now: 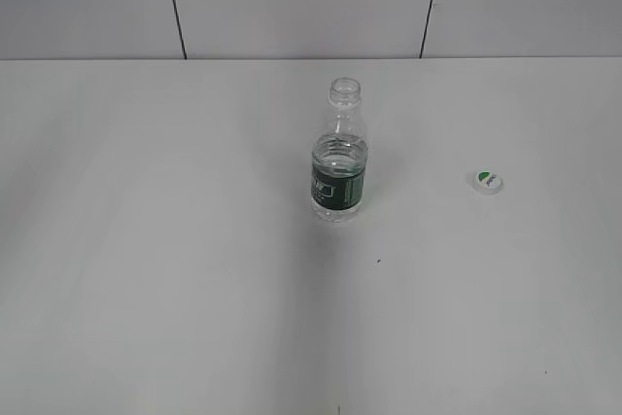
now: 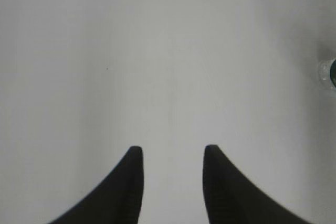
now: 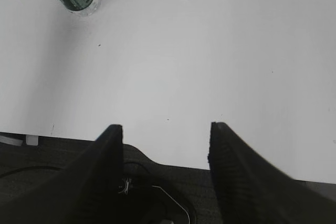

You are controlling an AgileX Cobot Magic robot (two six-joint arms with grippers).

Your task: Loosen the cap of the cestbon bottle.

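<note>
One bottle [image 1: 339, 164], one cap [image 1: 488, 181], two grippers. White table [image 1: 146, 269].

Bottle: clear plastic, upright near table centre, neck open, no cap on it. Dark green label band around lower body with white print, too small to read. Some water inside, level at about the top of the band.

Cap: white, round, green mark on top with tiny writing, not legible. Lies flat on the table, well apart from the bottle, to its right in the exterior view.

Left gripper [image 2: 170, 153]: jaws spread, nothing between them, bare table beneath. A sliver of the bottle shows at the far right edge of its view, well apart from the fingers.

Right gripper [image 3: 165, 129]: jaws spread wide, nothing held, over the table's near edge. Bottle and cap both well ahead: bottle up-left, cap ahead near centre.
</note>
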